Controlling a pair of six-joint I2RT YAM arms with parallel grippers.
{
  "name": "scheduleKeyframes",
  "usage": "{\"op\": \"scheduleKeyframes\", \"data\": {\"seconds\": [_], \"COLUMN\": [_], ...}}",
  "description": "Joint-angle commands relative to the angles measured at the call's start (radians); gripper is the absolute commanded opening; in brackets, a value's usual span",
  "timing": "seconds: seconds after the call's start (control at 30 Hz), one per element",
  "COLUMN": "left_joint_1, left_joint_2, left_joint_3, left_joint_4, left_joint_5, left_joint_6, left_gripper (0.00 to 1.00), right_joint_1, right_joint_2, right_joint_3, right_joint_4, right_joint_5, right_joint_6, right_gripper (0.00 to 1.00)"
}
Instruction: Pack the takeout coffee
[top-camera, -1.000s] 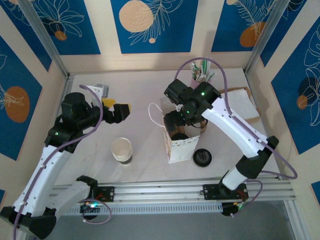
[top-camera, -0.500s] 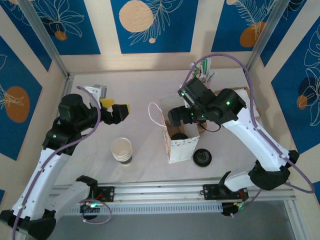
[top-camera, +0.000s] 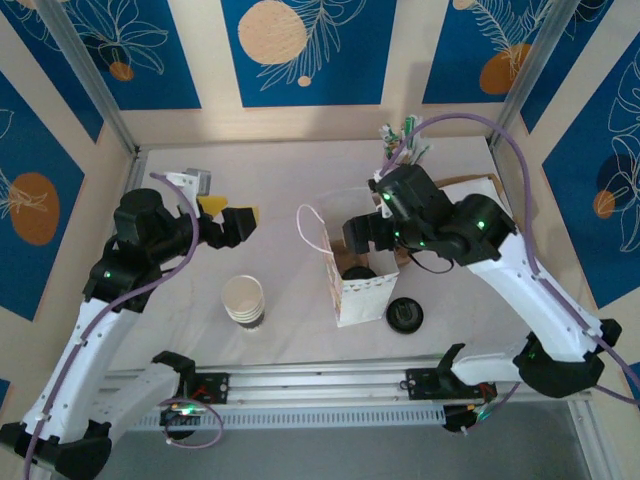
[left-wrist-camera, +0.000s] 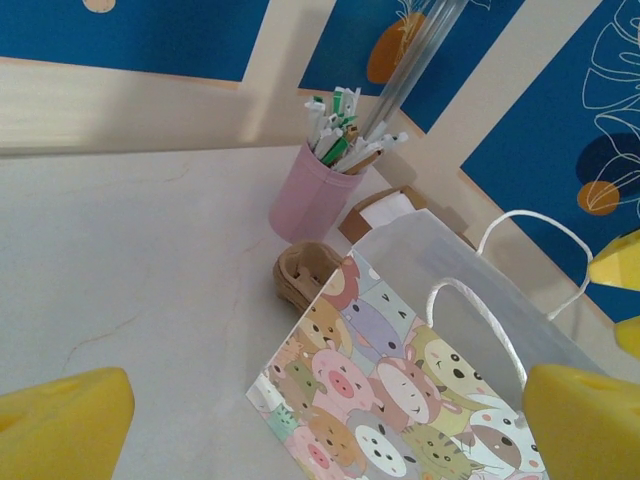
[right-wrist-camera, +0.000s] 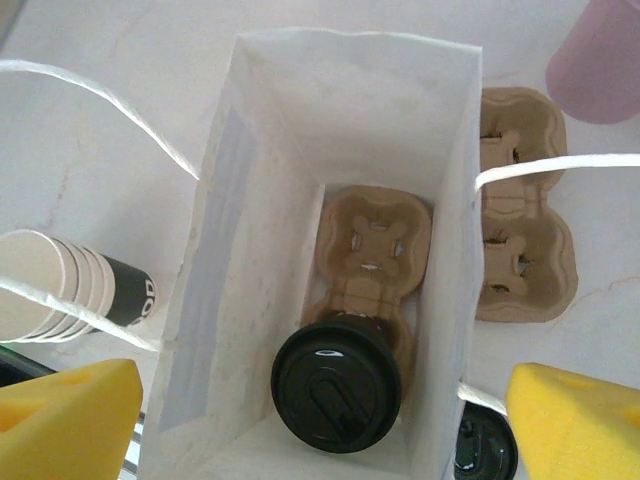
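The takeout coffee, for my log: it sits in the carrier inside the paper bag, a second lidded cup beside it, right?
No second cup: the right wrist view shows the takeout coffee in the carrier inside the paper bag, its other slot empty.

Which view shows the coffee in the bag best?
Right wrist: it looks straight down into the open bag, with the coffee, black lid up, seated in one slot of the carrier. Top external gives just a dark patch inside the bag. Left wrist faces the bag's printed outside.
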Motion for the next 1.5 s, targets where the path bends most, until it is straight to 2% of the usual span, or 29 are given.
{"op": "scheduleKeyframes", "data": {"seconds": [0.0, 0.43, 1.47], "left_joint_1": [-0.011, -0.011, -0.011], "left_joint_2": [-0.015, -0.01, -0.021], "left_joint_3": [0.018, 0.025, -0.004], "left_joint_4": [0.036, 0.033, 0.039], "left_joint_5": [0.041, 0.077, 0.06], "left_joint_6": [-0.014, -0.028, -0.019], "left_gripper": [1.0, 1.0, 1.0], "right_joint_1": [0.001, -0.044, -0.272], "right_joint_2": [-0.041, -0.184, -0.305], "right_joint_3": [-0.026, -0.13, -0.263], "right_joint_4": [0.05, 0.156, 0.206], "right_joint_5": [0.031, 0.025, -0.135], "right_joint_6": [-0.001, 0.022, 0.07], "right_gripper": [0.94, 0.93, 0.94]}}
